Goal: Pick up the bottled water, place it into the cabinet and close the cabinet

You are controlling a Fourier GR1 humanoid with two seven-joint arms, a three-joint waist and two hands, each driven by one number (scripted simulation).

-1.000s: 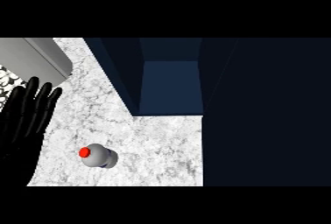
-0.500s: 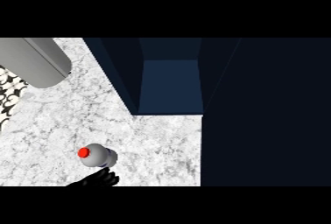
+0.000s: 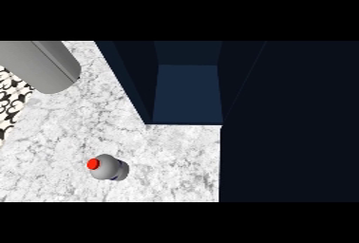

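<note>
Marble counter (image 3: 63, 142) held the upright bottle (image 3: 107, 167), cabinet (image 3: 186, 92) open, no hands in view, so their state unknown; bottle could tip on approach.

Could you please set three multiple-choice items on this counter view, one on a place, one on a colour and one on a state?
1. Where is the bottled water?
A. inside the cabinet
B. on the marble counter, left of and below the cabinet opening
C. in a hand

2. What colour is the bottle's cap?
A. red
B. green
C. white

3. How does the cabinet stand?
A. shut
B. open, with nothing visible inside
C. open, with the bottle inside

Answers:
1 B, since the bottle stands on the counter with no hand in view.
2 A, since the top shows a red disc.
3 B, since the blue interior is exposed and no object shows in it.
</note>
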